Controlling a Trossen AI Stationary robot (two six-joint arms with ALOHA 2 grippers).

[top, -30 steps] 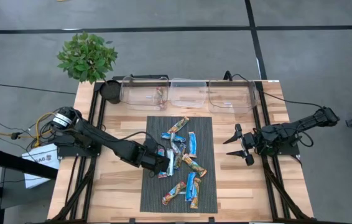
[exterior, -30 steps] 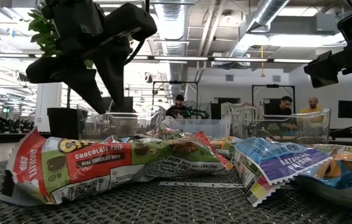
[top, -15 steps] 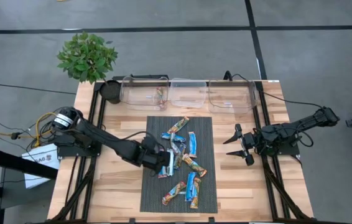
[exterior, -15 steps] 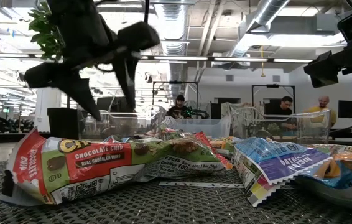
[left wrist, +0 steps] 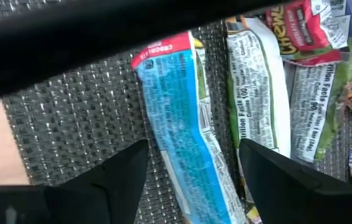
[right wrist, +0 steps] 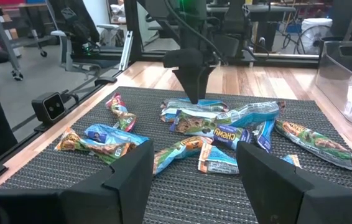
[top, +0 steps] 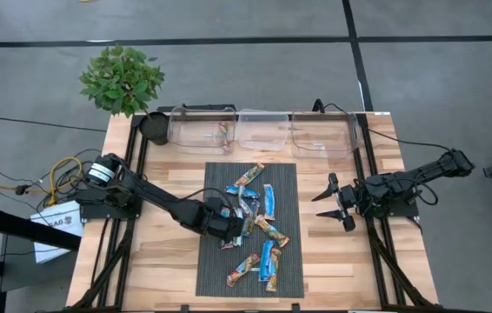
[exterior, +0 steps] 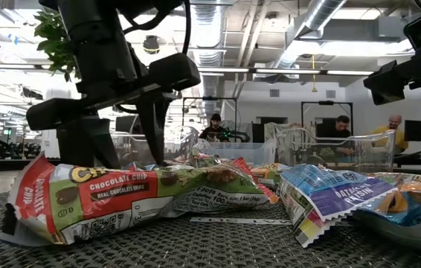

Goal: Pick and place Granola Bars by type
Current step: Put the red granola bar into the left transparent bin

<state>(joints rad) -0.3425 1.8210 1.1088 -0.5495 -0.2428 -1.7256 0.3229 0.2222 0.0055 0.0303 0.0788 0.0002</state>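
Note:
Several granola bars (top: 255, 222) in blue, red-brown and silvery wrappers lie in a loose pile on a dark woven mat (top: 216, 269). My left gripper (top: 226, 224) is low over the pile's left side and open. In the left wrist view its two fingers stand on either side of a blue-wrapped bar (left wrist: 176, 124) that lies flat on the mat, with no touch showing. The low view shows the left gripper (exterior: 127, 149) behind a red-and-green bar (exterior: 121, 190). My right gripper (top: 333, 202) waits open beyond the mat's right edge, above the wooden table; it also shows in the right wrist view (right wrist: 191, 186).
Three clear bins (top: 263, 130) stand in a row at the table's far edge; the left one holds a bar (top: 222, 135). A dark cup (top: 153, 126) and a potted plant (top: 123, 78) are at the far left corner. People sit in the room behind (exterior: 337, 130).
My left gripper has come down toward the mat over the left side of the pile and has turned about, so that its fingers now reach low on either side of the blue bar. The bars and my right arm have kept still.

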